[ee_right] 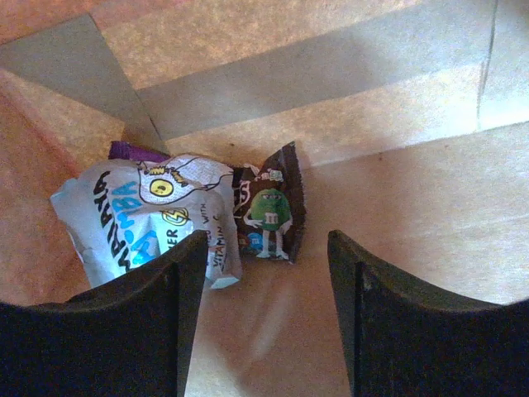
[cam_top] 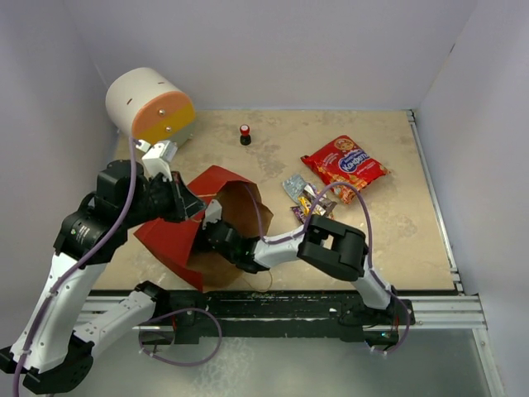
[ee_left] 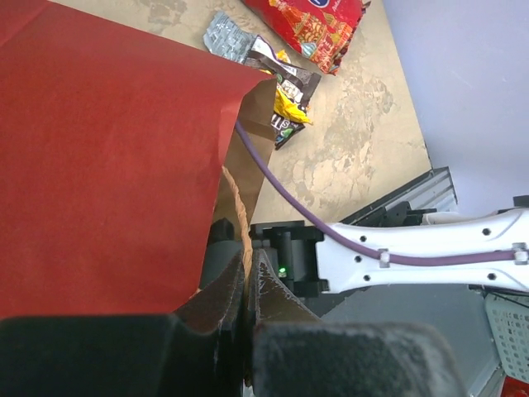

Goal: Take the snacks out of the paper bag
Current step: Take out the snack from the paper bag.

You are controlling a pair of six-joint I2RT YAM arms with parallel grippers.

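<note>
A lab test booth: plain white walls (cam_top: 273, 50) box in a mottled tabletop (cam_top: 397, 223).

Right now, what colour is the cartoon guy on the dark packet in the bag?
Green; the brown packet shows best in the right wrist view.

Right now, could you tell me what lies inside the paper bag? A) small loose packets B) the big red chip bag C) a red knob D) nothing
A: a pale blue packet and a brown candy packet lie in the paper bag, before the open right gripper.
</note>
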